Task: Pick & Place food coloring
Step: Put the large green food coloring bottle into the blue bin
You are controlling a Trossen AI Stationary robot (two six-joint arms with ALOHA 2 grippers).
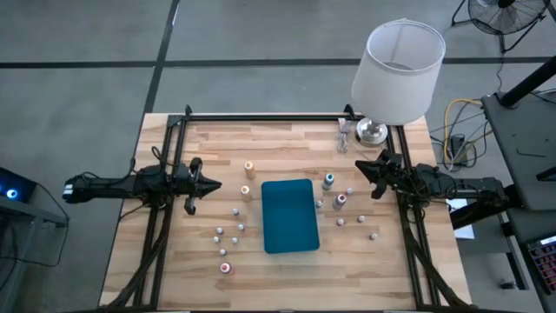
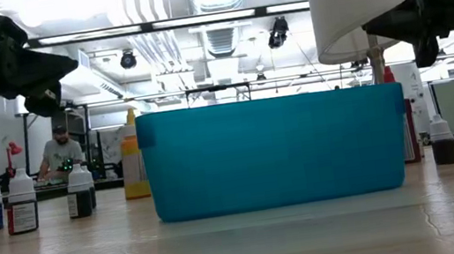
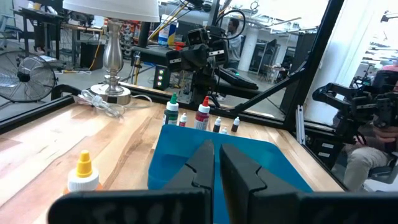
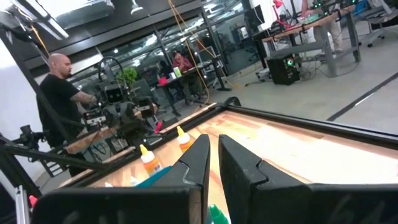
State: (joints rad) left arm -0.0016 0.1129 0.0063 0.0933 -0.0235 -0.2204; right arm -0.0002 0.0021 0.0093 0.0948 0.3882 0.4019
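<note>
Teal rectangular plastic tray [image 1: 289, 216] mid-table on the pale wood-plank tabletop [image 1: 200, 269], placed between both arms, presumably as the drop spot. Tiny food coloring bottles [image 1: 233, 228] scattered loose on either side of it, none inside as far as the high view shows: two orange-topped ones [image 1: 249, 168] and a red-topped one [image 1: 227, 269] on the left, a green-topped one [image 1: 327, 182] and a magenta-topped one [image 1: 340, 201] just beside the tray's right edge, small whitish-grey ones dotted around. Left gripper [image 1: 207, 184] raised above the table at the left edge, fingers pressed together, holding nothing. Right gripper [image 1: 363, 170] hovering at the right edge near the white-shaded lamp with chrome base [image 1: 395, 74], fingers nearly closed, likewise empty. Both apparently parked clear of the bottles; no pick begun. Wider fingers needed before any descent on a bottle.
</note>
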